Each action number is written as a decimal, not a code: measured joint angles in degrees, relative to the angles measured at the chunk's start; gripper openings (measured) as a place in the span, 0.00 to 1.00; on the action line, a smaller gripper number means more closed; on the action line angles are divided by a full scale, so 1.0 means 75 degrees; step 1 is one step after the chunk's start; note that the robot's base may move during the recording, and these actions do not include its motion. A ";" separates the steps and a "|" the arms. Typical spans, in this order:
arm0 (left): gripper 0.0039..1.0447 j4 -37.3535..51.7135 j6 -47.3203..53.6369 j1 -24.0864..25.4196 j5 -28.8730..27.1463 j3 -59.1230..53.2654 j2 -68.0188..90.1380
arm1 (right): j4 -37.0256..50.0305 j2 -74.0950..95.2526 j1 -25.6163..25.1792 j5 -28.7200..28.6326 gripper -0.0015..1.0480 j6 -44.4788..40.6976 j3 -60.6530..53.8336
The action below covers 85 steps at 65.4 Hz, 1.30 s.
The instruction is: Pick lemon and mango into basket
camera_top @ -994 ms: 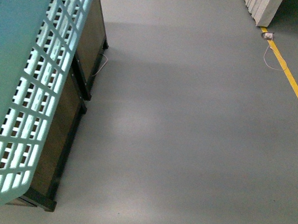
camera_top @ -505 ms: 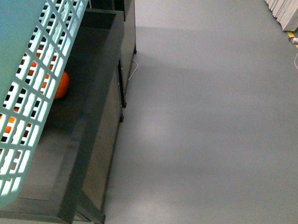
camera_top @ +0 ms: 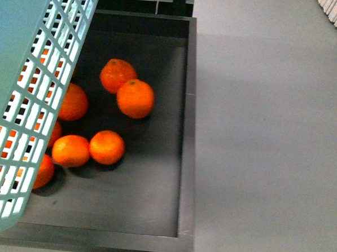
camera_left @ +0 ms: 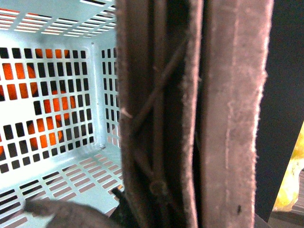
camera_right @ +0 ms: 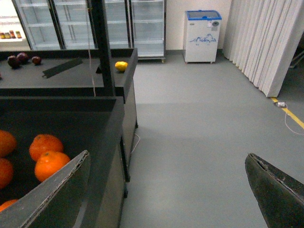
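Teal slotted plastic basket (camera_top: pixel 23 96) tilts over round oranges (camera_top: pixel 135 98) in black tray (camera_top: pixel 188 132).

Black display bin (camera_top: pixel 188 132), oranges (camera_top: pixel 135 99) loose inside, perhaps seven

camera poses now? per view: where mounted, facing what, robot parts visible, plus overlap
Front: on the body, tilted down onto the dark bin of oranges and grey floor; basket at left, no arm shows.
Left wrist: close behind the gripper's brown fingers, facing into the basket; left gripper seems shut on the basket.
Right wrist: level across the floor towards fridges; right gripper shows, open.
Shared: oranges in all three; basket in front and left wrist.
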 joint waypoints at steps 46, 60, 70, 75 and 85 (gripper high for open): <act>0.13 0.0000 0.0000 0.0000 0.0006 0.0000 -0.0006 | 0.0003 0.0003 0.0000 -0.0006 0.92 0.0000 0.0000; 0.13 -0.0003 -0.0003 0.0000 0.0017 -0.0003 0.0006 | 0.0003 0.0000 0.0000 -0.0009 0.92 0.0006 0.0000; 0.13 0.0000 0.0003 0.0003 0.0000 -0.0003 0.0003 | 0.0003 0.0000 0.0000 -0.0012 0.92 0.0003 0.0000; 0.13 0.0000 0.0003 0.0003 0.0003 -0.0003 0.0003 | 0.0003 0.0000 0.0000 -0.0012 0.92 0.0000 0.0000; 0.13 -0.0003 -0.0003 0.0003 0.0012 -0.0003 0.0009 | 0.0000 -0.0003 0.0000 -0.0009 0.92 0.0003 0.0000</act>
